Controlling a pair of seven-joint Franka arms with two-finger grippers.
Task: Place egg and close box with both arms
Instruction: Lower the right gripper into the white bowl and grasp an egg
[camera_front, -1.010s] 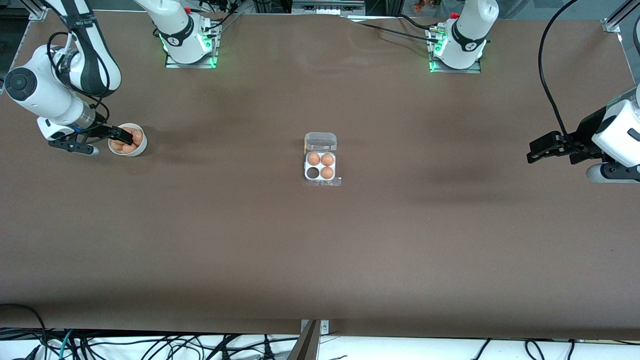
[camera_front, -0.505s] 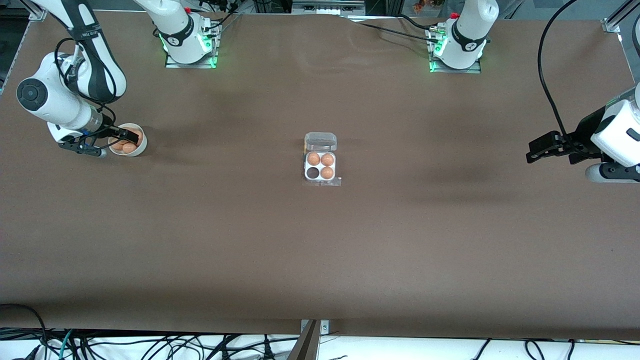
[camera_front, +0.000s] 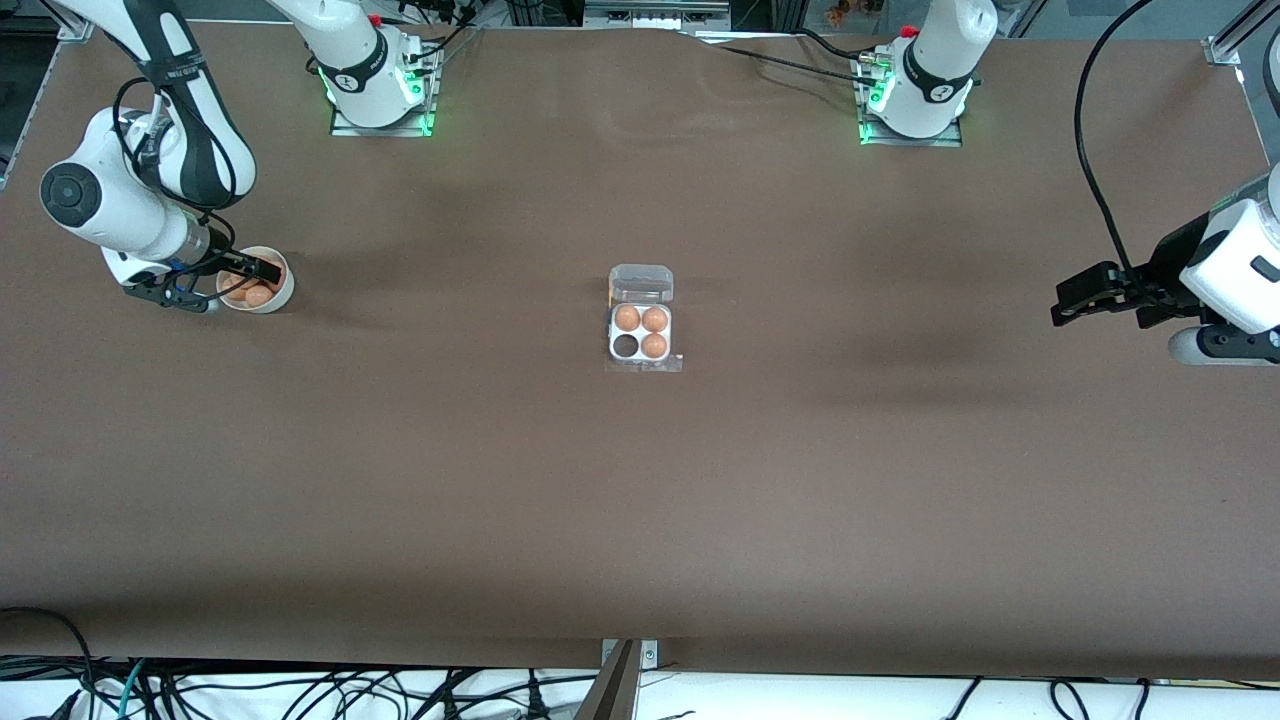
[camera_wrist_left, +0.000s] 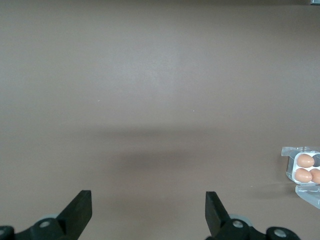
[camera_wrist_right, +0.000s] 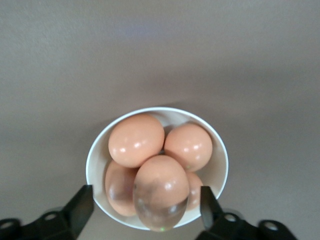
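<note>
The clear box (camera_front: 641, 335) sits open at mid-table, its lid (camera_front: 641, 283) laid back toward the arms' bases. Three tan eggs fill it and one cell (camera_front: 626, 346) is empty. It also shows in the left wrist view (camera_wrist_left: 303, 165). A white bowl (camera_front: 283, 292) of several eggs stands at the right arm's end. My right gripper (camera_front: 262, 272) is open over the bowl, its fingers on either side of the topmost egg (camera_wrist_right: 161, 187), not closed on it. My left gripper (camera_front: 1068, 308) is open and empty, waiting above the table at the left arm's end.
The brown table (camera_front: 640, 500) is bare around the box. The arm bases (camera_front: 375, 90) stand along the edge farthest from the front camera. Cables hang off the nearest edge.
My right gripper has shifted slightly over the bowl and lowered toward the eggs. The left arm has barely moved.
</note>
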